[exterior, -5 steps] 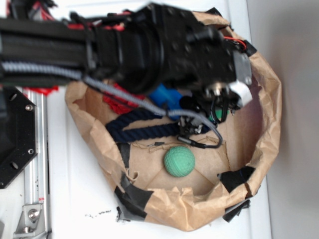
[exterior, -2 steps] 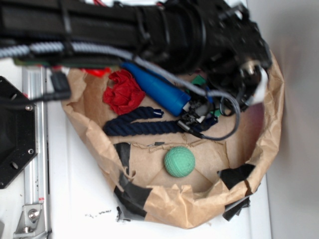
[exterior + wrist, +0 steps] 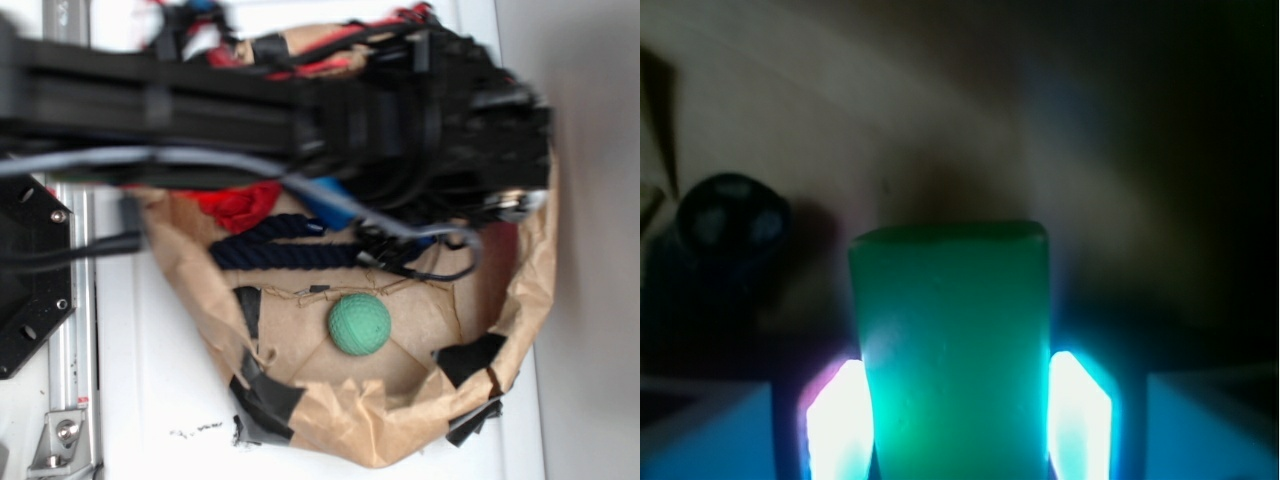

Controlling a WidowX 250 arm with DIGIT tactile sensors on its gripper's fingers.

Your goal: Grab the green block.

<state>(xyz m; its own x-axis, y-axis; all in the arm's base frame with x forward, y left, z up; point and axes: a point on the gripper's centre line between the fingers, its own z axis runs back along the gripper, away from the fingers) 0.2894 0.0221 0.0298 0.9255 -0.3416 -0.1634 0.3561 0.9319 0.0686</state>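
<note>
Upright between the glowing fingers [image 3: 1078, 420] of the gripper [image 3: 955, 425], the green block [image 3: 952, 345] is pinched on both flat sides. Seen from outside, the black arm [image 3: 300, 125] stretches level across the paper bag [image 3: 400, 425], hiding the block, above the green ball [image 3: 359, 323] and dark rope [image 3: 285, 255].

I work at a lab-style robot bench: a plain white table [image 3: 150, 400], a bolted metal rail [image 3: 72, 330] and black base plate [image 3: 30, 280] at its edge, loose cables, and a taped-up brown paper bin [image 3: 400, 420] holding odd test props like a ball [image 3: 359, 323] and a rope [image 3: 285, 252].
</note>
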